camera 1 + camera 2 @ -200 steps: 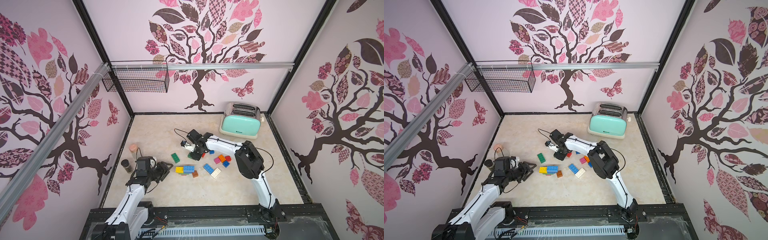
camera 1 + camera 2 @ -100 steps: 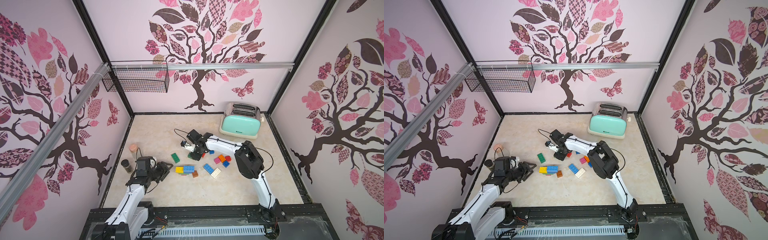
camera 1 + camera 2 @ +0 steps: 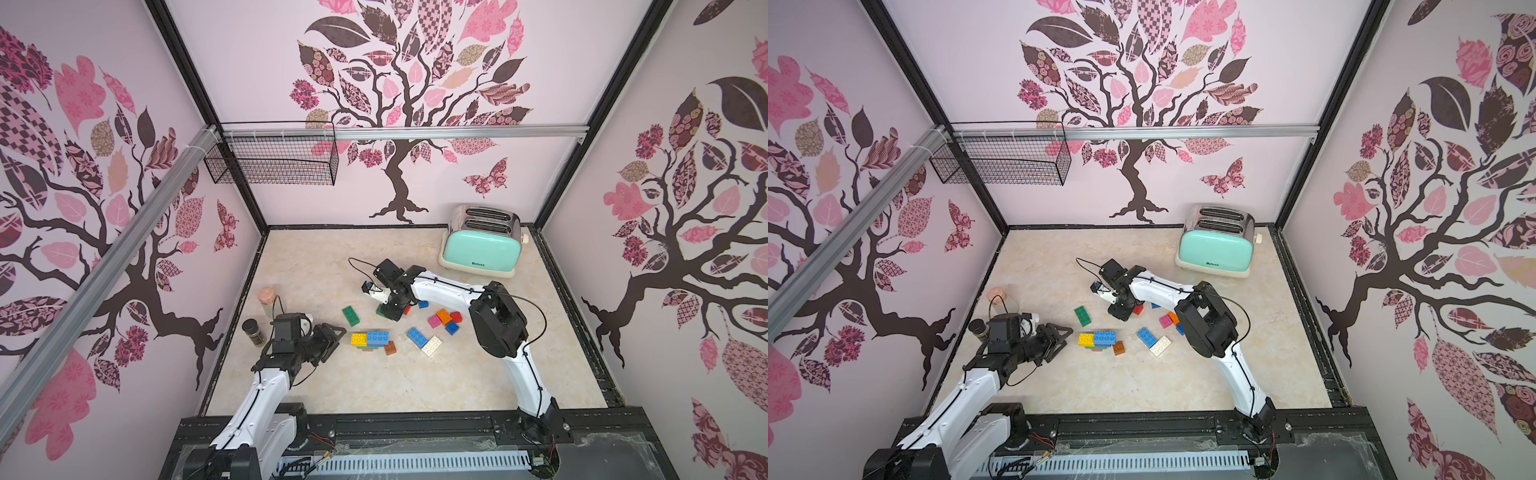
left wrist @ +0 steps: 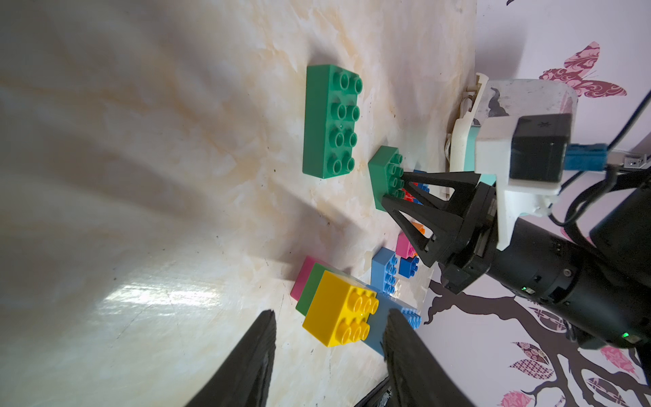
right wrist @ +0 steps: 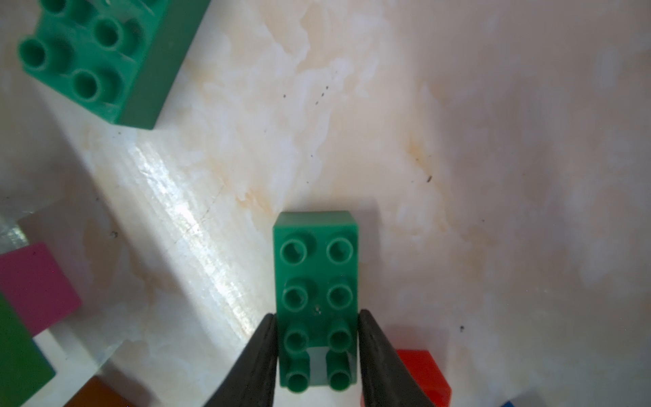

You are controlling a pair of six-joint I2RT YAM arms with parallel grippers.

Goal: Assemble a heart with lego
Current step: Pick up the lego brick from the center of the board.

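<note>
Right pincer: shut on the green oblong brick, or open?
Shut on the green brick: in the right wrist view the right pincer has a finger against each long side.

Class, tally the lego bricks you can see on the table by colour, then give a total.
Green bricks: 3
Blue bricks: 4
Red bricks: 2
Pink bricks: 2
Orange brick: 1
Yellow brick: 1
Brown brick: 1
White brick: 1
Total in view: 15
</note>
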